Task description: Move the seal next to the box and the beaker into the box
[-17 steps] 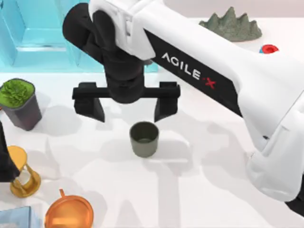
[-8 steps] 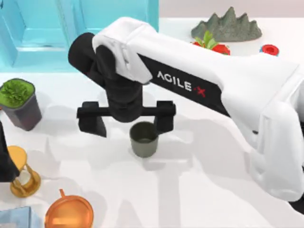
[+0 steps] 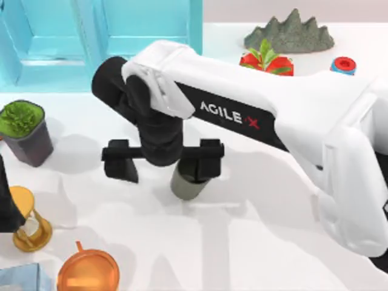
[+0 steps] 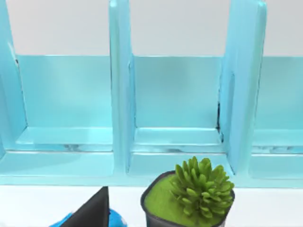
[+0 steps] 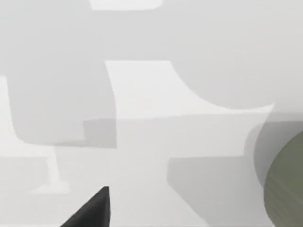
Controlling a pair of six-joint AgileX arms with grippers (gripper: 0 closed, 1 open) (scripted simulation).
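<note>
Right gripper (image 3: 162, 167) low at mid-counter (image 3: 254, 242), fingers (image 3: 209, 162) spread wide, the right one directly over the beaker (image 3: 185, 187). Beaker tilted, near side of the blue box (image 3: 103, 42). Left arm (image 3: 6, 206) parked at left edge, finger state impossible to tell.

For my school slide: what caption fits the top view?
Right gripper open over the beaker, near the blue box.

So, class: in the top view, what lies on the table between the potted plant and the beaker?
The right gripper's left-hand finger hangs over that stretch; the table beneath, from the potted plant to the beaker, is otherwise bare white.
</note>
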